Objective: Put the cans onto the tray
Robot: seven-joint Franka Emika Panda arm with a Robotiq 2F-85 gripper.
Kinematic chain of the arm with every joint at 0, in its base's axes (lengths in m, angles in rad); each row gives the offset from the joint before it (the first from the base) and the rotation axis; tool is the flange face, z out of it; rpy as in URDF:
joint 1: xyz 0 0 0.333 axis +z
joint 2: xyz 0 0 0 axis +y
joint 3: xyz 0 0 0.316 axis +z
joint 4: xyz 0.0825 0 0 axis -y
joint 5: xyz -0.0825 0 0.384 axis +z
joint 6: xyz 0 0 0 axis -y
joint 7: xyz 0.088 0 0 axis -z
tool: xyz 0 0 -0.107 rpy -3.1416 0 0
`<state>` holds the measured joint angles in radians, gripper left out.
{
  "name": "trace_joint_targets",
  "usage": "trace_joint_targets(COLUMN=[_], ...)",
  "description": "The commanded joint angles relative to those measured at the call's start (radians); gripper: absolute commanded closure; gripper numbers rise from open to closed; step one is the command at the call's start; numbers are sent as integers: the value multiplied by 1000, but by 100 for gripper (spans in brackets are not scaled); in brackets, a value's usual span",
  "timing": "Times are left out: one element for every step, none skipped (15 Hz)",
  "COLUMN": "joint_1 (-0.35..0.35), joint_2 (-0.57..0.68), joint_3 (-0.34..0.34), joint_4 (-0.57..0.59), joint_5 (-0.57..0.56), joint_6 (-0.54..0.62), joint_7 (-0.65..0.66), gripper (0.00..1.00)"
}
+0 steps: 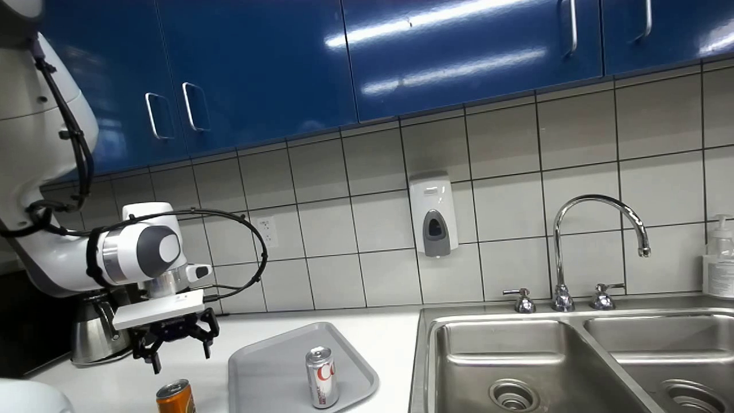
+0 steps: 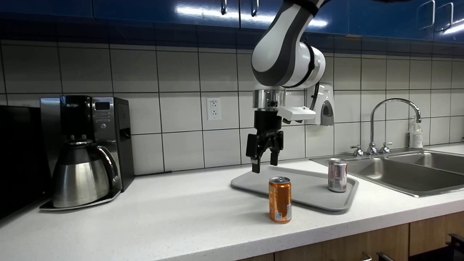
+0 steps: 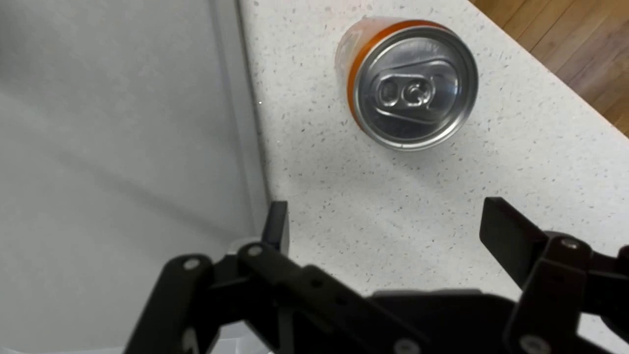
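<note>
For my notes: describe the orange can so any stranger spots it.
On the white countertop, find the flat grey tray. Between its rim and the countertop's front edge, the orange can stands upright. Its orange body and spot off the tray set it apart from the silver can standing on the tray.

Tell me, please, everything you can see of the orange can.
The orange can is a small drink can that looks like metal: glossy orange sides with pale printed patches near the base, and a silver top with a pull tab lying flat. It stands upright on the speckled white counter, between the tray and the counter's edge, apart from both. Only the counter touches it; the open gripper hangs clear of it. Whether it is full cannot be told.
</note>
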<state>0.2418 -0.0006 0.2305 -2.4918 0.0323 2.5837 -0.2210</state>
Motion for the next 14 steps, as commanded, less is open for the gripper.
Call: trace_joint_targets(joint_1=[9, 11, 12, 13, 13, 13, 13, 13, 13, 13, 13, 12, 12, 12], joint_2=[-36, -34, -34, -34, -34, -34, -34, -34, -33, -33, -31, -30, -30, -30], joint_3=[11, 11, 12, 12, 12, 11, 11, 11, 11, 11, 10, 10, 10, 10], joint_4=[-29, -32, -37, -44, -49, -54, -60, -65, -70, -73, -76, -79, -82, -85], joint_5=[15, 18, 18, 16, 15, 15, 16, 16, 17, 17, 16, 17, 18, 19], joint_6=[-32, -35, -38, -40, -44, -46, -48, -49, -50, -53, -53, -54, -55, -57], joint_7=[-40, -45, -47, -48, -50, -54, -57, -60, -64, -67, -69, -73, -76, -78], gripper=[0, 0, 0, 0, 0, 0, 0, 0, 0, 0, 0, 0, 0, 0])
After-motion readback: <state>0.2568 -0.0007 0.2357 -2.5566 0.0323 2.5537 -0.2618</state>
